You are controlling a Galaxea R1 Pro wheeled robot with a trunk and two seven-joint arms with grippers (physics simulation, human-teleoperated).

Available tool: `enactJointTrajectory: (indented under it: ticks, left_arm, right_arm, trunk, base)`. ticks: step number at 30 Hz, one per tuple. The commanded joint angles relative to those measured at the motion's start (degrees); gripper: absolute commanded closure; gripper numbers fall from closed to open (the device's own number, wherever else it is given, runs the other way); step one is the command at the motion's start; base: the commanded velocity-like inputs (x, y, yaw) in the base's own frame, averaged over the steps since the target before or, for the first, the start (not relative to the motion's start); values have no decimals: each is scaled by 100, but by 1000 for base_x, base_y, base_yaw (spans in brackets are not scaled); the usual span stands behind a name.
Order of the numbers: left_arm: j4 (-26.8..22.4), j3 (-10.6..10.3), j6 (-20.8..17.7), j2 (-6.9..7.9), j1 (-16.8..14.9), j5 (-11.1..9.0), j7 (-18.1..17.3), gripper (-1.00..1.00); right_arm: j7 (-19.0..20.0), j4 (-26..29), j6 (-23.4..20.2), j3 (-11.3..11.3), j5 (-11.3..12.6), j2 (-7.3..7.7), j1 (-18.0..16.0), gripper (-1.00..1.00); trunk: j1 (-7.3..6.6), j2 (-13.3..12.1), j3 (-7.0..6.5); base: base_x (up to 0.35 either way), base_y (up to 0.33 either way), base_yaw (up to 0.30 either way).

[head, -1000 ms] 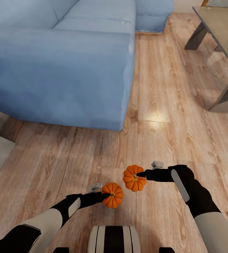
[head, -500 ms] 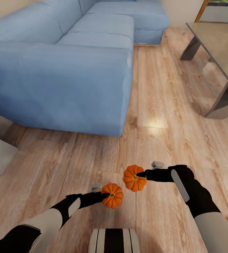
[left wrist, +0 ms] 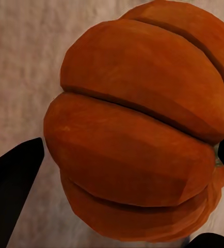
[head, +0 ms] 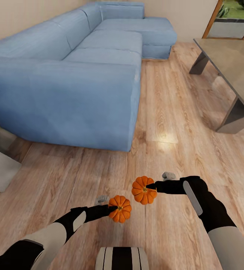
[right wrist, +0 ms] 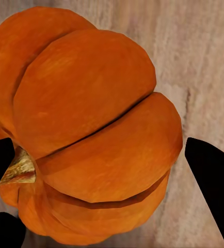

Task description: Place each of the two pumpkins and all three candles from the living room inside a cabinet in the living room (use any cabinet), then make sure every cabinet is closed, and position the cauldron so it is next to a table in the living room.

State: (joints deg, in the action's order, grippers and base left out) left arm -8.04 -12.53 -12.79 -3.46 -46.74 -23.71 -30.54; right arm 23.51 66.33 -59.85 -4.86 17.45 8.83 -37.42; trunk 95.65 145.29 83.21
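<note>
Pumpkins were both in our grip, carried low over the wooden floor: our left gripper was clenched on one pumpkin at about 6 o'clock, and our right gripper was clenched on the other pumpkin just beside it toward 5 o'clock, the two apart. We judged them light, hard and smooth-skinned, best pinched across the ribbed sides beside the stem as they were, and likely to slip if knocked. From 9 to 12 o'clock the blue sofa hemmed us in, the table edged in at 2 o'clock, and open floor ran between them toward 12 to 1.
</note>
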Motion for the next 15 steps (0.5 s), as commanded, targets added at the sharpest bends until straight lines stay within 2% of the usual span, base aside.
enactJointTrajectory:
  ticks: [1,6,9,15]
  left_arm:
    - [-5,-29,-47,2,-1,-55,-5,100]
    - [-5,-10,-126,17,-1,-55,51,100]
    - [-7,-5,-233,27,-1,-55,365,100]
    - [-12,4,-278,33,-1,-55,485,100]
  right_arm:
    - [40,3,-15,-7,-31,4,-2,100]
    - [10,-22,-15,11,-48,4,-4,100]
    - [-9,-67,-15,18,-63,6,-6,100]
    - [-16,-77,-15,25,-72,4,-4,100]
  trunk:
    - [-3,0,-19]
    - [-16,-7,-149]
    - [-24,-11,-231]
    - [-39,-19,-397]
  base:
    - [0,0,-6]
    - [0,0,-134]
    - [0,0,-198]
    - [0,0,-207]
